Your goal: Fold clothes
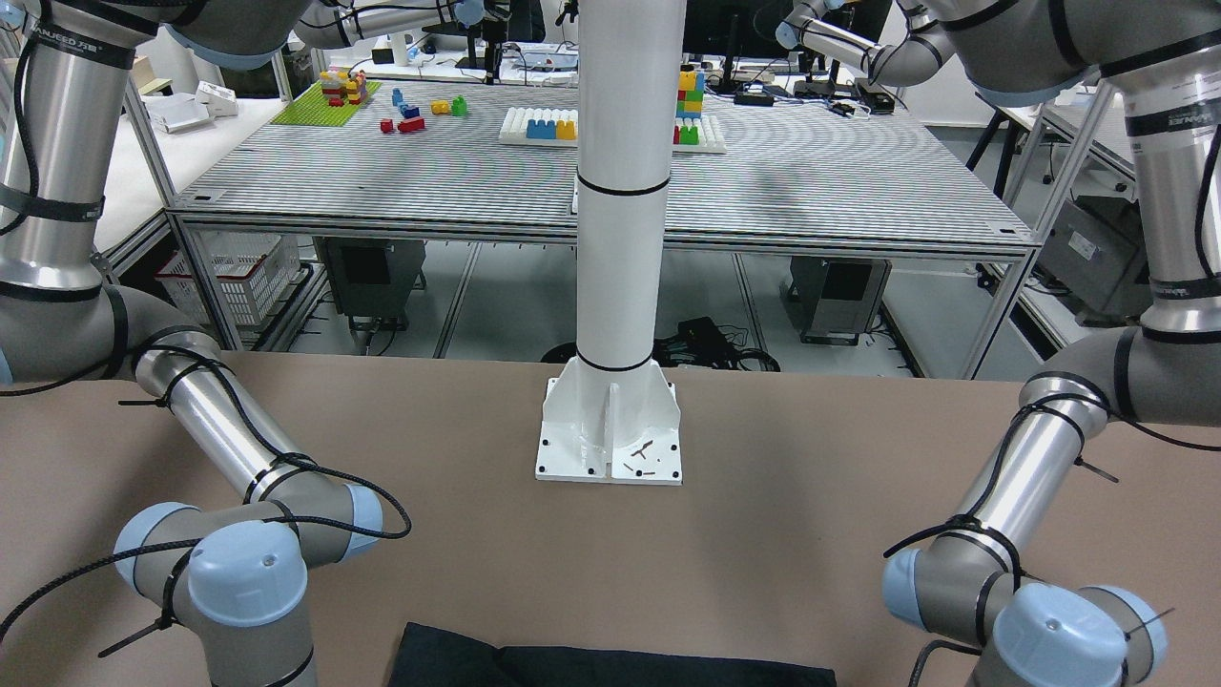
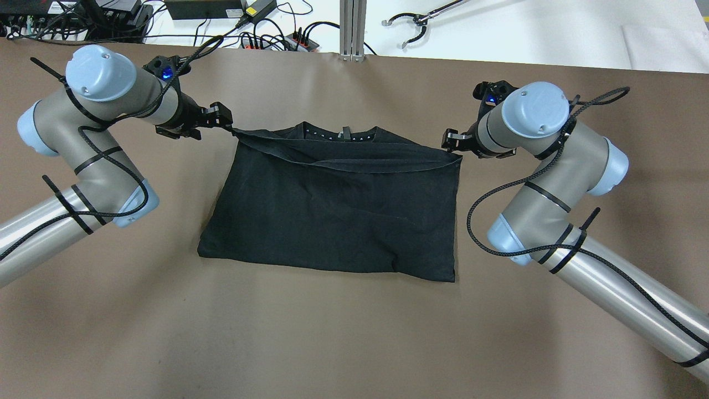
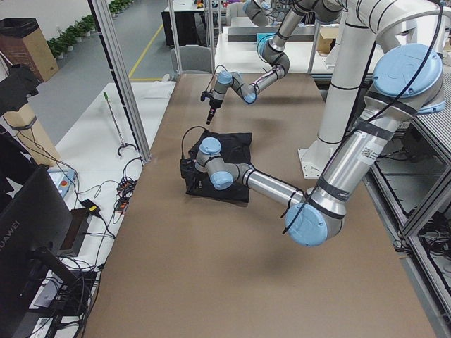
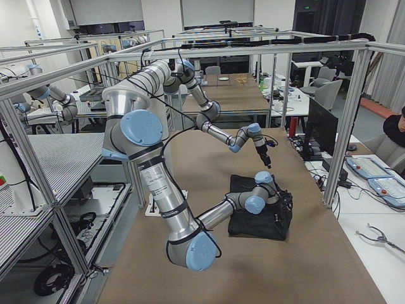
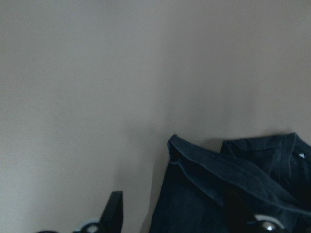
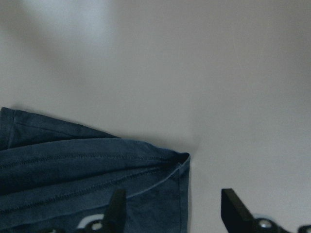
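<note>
Cloth [image 2: 332, 216] flat mid-surface [image 2: 354, 332], top layer doubled over. Judged soft, light, limp; best pinched at corners. Left gripper [image 2: 224, 121] at 10 o'clock corner, right gripper [image 2: 448, 142] at 2 o'clock corner, both spread.

Showing soft, matt black cloth in the clothes [image 2: 332, 216], centre frame, lying on a smooth matt brown table [image 2: 354, 332]; gleaming brushed metal along arm tubes [image 1: 67, 162]; shining glossy white on the pillar [image 1: 625, 114].

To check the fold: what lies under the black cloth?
Around the black cloth only the brown table shows. A hem band lies folded across the cloth's far part. The layers and the table beneath are covered.
</note>
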You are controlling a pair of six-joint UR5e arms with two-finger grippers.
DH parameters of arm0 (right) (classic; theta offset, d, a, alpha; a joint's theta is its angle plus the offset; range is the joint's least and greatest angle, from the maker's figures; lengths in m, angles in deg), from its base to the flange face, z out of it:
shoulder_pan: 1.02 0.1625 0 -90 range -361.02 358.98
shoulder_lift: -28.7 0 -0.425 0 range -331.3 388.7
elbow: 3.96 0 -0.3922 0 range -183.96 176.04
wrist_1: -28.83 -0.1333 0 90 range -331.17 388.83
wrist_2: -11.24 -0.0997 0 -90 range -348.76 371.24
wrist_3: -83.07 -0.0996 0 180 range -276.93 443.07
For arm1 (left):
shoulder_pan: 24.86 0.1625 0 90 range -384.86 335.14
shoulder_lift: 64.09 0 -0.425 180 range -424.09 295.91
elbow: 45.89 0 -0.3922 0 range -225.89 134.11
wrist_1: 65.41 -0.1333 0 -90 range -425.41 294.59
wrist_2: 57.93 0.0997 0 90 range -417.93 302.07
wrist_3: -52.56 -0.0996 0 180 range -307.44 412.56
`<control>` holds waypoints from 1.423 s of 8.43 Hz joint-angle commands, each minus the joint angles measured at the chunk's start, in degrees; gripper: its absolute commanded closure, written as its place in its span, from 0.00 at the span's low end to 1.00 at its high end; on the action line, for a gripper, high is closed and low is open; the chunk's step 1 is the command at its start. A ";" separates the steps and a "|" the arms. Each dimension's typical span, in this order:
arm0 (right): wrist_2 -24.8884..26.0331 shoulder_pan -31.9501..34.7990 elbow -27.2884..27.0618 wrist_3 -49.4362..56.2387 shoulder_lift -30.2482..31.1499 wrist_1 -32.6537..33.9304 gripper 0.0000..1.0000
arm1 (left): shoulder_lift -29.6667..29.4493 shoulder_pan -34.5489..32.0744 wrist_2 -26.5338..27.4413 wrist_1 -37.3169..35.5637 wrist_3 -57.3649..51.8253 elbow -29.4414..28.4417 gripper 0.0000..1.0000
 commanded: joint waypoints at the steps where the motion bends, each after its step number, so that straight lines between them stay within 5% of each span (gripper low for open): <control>1: -2.27 0.32 -2.70 1.87 2.77 -0.16 0.06 | 8.97 3.23 -4.92 0.11 -3.73 10.14 0.04; 3: -2.27 0.14 -2.79 1.86 2.86 -0.16 0.06 | 17.24 9.56 -3.87 2.72 -3.65 16.50 0.05; 6: -2.27 0.14 -2.79 1.95 2.95 -0.16 0.06 | 20.44 16.43 1.22 7.40 -2.94 15.64 0.11; 7: -2.27 0.14 -2.79 1.87 2.95 -0.16 0.06 | 20.27 16.61 1.14 7.49 -3.20 15.11 0.26; 9: -2.18 0.14 -2.79 1.95 2.95 -0.24 0.06 | 19.39 16.62 0.96 7.58 -1.03 15.28 0.91; 10: -2.18 0.14 -2.79 1.87 2.95 -0.24 0.06 | 19.04 16.62 0.96 7.66 0.82 16.07 1.00; 12: -2.18 0.05 -2.79 1.87 3.04 -0.24 0.06 | 18.25 16.09 0.96 7.67 1.28 16.34 1.00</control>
